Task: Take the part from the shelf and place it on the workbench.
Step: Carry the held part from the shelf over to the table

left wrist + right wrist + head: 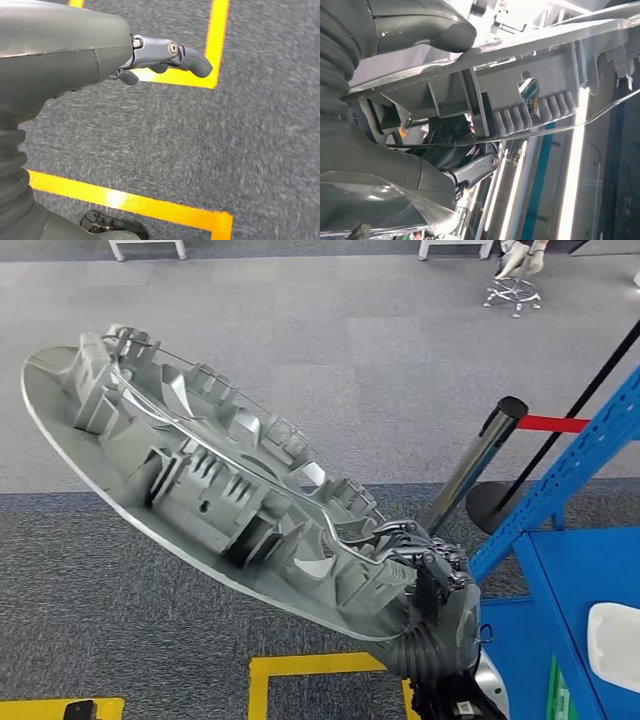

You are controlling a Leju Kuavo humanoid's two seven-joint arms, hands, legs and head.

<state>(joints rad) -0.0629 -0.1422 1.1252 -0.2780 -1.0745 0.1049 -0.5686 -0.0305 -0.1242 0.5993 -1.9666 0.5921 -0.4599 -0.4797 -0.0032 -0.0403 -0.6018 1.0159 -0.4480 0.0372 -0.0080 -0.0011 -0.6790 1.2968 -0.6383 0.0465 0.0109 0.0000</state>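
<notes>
The part (204, 480) is a large grey plastic disc with ribs, clips and a wire ring on its upturned inner side. It hangs tilted over the carpet, reaching from the upper left of the head view down to my right hand (430, 580), which grips its near edge. In the right wrist view the thumb (429, 25) presses one face of the part's rim (531, 85) and the dark fingers (471, 165) curl round the ribbed side. My left hand (166, 55) hangs over the floor with fingers extended and nothing in it.
A blue shelf frame (573, 460) stands at the right with a white object (615, 640) on its blue surface. A barrier post (483, 455) with a red belt stands beside it. Yellow floor tape (302, 670) marks the grey carpet. A person on a stool (517, 275) sits far back.
</notes>
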